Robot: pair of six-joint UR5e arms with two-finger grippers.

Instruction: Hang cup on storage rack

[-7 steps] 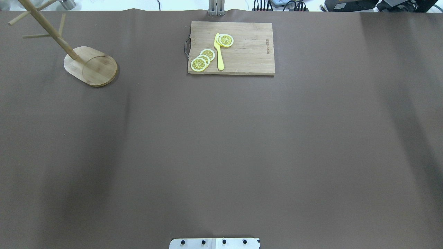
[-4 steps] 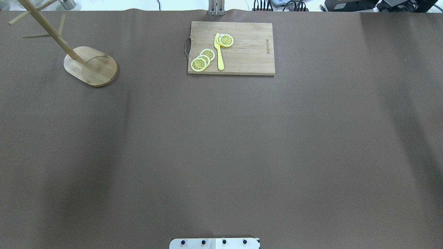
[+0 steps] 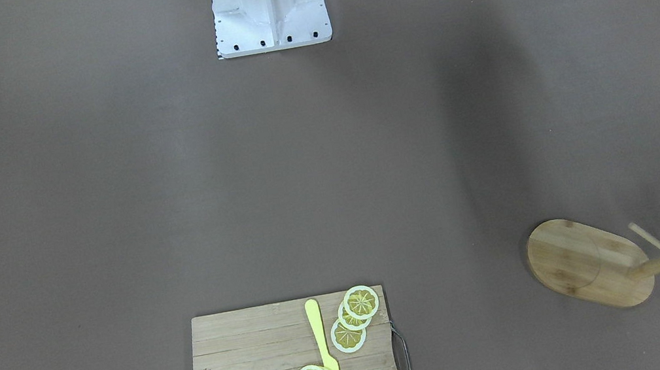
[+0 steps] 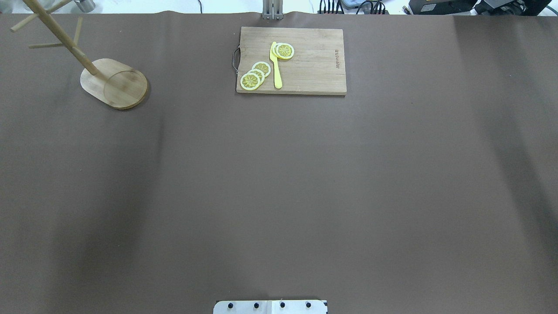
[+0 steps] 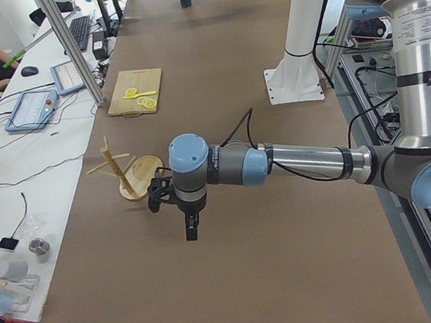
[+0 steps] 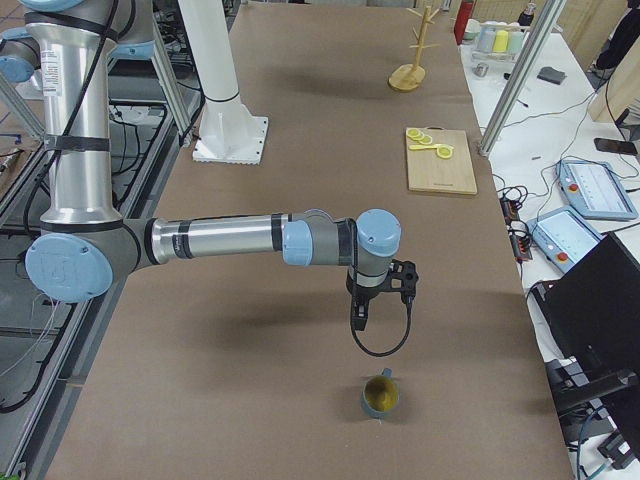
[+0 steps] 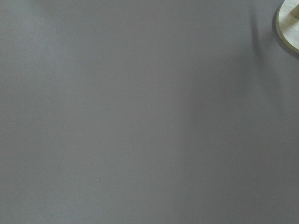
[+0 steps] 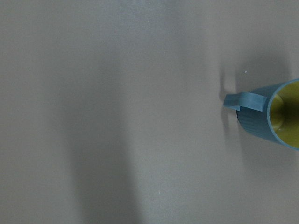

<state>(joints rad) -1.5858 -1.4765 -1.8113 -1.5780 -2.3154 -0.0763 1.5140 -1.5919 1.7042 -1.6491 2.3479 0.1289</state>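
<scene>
1. Two arms hang over the table (image 4: 279, 174), each kept to its own end so neither crowds the other.
2. The cup (image 6: 381, 397) stands upright on the bare mat near the robot's right end of the table. Its mouth faces up and its loop handle is turned toward the right arm.
3. The right gripper (image 6: 357, 322) hovers above and just short of the cup, pointing down and not touching it. We judge this a pre-grasp pose, since the wrist camera catches the cup (image 8: 273, 116) at its edge with the handle in clear sight.
4. We cannot tell whether the right gripper's fingers are parted or closed; only the side view shows them.
5. The storage rack (image 4: 113, 83) sits at the far left corner, well apart from the cup, so we expect a long carry across the table.
6. The left gripper (image 5: 192, 234) hangs near the rack's base, perhaps to steady it or take a hand-over. Its finger state cannot be told either.
7. The cutting board (image 4: 305, 65), with lemon slices (image 4: 255, 75) and a yellow knife (image 4: 276, 65), lies at the far middle edge, apart from both.
</scene>
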